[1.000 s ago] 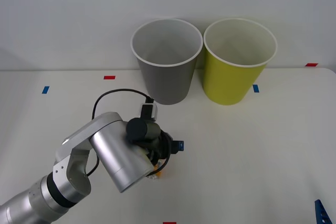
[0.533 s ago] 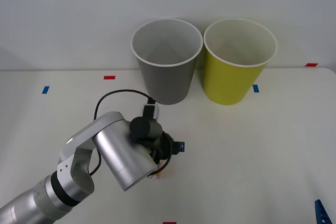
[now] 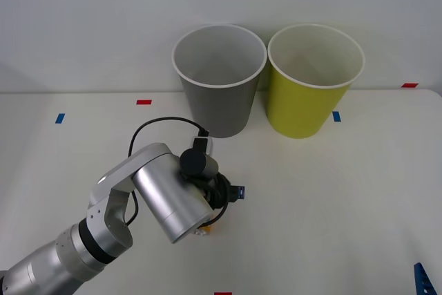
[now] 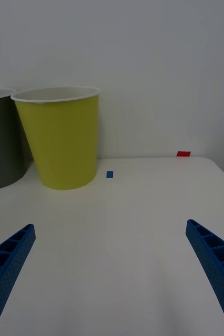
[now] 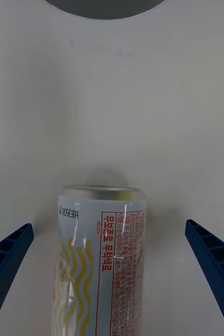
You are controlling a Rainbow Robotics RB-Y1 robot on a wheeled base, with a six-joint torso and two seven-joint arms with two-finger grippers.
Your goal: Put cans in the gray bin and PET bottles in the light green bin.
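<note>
left end effector [image 5: 112, 283] spread, right end effector [image 4: 112, 278] spread

white table [image 3: 359, 191] | red tape marks [image 3: 143, 102] at far edge and right [image 3: 409, 85] | blue tape marks [image 3: 59, 118], [image 3: 336, 116] | pale wall [image 3: 103, 18] behind

You've got a plain white wall [image 3: 103, 18] behind a white table [image 3: 345, 191]. Small red [image 3: 143, 102] and blue tape marks [image 3: 60, 118] sit on the tabletop; lighting's even.
</note>
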